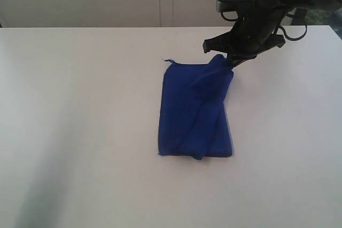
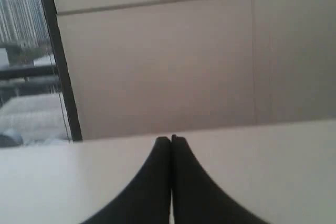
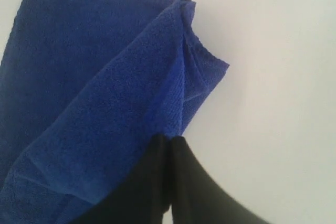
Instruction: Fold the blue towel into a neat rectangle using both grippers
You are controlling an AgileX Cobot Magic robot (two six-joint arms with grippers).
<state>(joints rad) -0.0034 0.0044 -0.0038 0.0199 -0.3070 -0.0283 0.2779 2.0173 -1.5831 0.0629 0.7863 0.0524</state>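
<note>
Right pincer [image 1: 231, 61] is pressed shut on the far right corner of the blue towel [image 1: 196, 113], its black fingers meeting with the cloth pinched at their tips. In the right wrist view the same pincer [image 3: 169, 139] shows its two fingers together, and the towel [image 3: 94, 93] rises to them in a soft fold with a hemmed edge curling off to one side. That corner is lifted off the white worktop [image 1: 80, 105], so a bunched ridge of cloth runs from the pincer down along the right half of the towel to its near edge. The rest of the towel lies flat, a rough upright rectangle a little right of the middle of the worktop, with its left side smooth. A small thread [image 1: 168, 60] sticks out at the far left corner. The right arm comes in from the upper right of the exterior view; the left arm does not show there. The left pincer [image 2: 171, 140] appears only in its own wrist view, fingers closed tip to tip with nothing between them, above bare worktop [image 2: 262, 156], facing a pale wall [image 2: 157, 66] and a dark window frame [image 2: 58, 56].
</note>
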